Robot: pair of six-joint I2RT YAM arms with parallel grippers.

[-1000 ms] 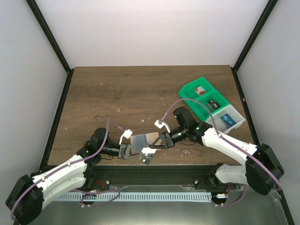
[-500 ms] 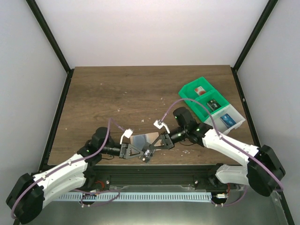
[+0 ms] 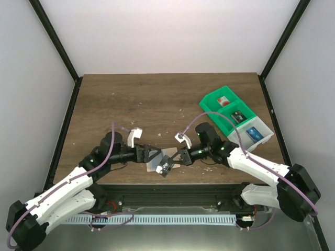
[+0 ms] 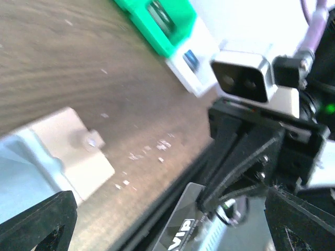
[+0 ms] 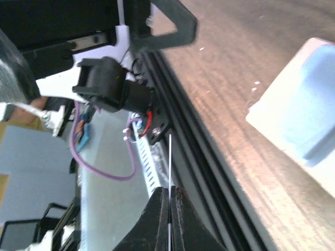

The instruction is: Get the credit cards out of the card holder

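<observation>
Right gripper (image 5: pixel 170 192) pinches a dark card (image 3: pixel 164 168), visible only as a thin edge from its wrist. Left gripper (image 3: pixel 151 155) is spread wide. The card holder (image 4: pixel 78 151) is blurred and cropped.

Quick rundown: the flat tan wallet-like card holder (image 3: pixel 168 156) lies on the brown wooden worktop (image 3: pixel 146 99) at about 6 o'clock, close to the near edge. The black two-finger left gripper (image 3: pixel 153 156) sits at the holder's 9 o'clock and the black two-finger right gripper (image 3: pixel 177 158) at its 3 o'clock, so the holder's between them. The dark thin plastic credit card (image 3: pixel 164 168) is at the holder's 6 o'clock, clear of it, pinched in the right gripper. Way off at the worktop's 2 o'clock is the green-and-white plastic compartment tray (image 3: pixel 208 104), small items in its compartments, well apart from the rest.
</observation>
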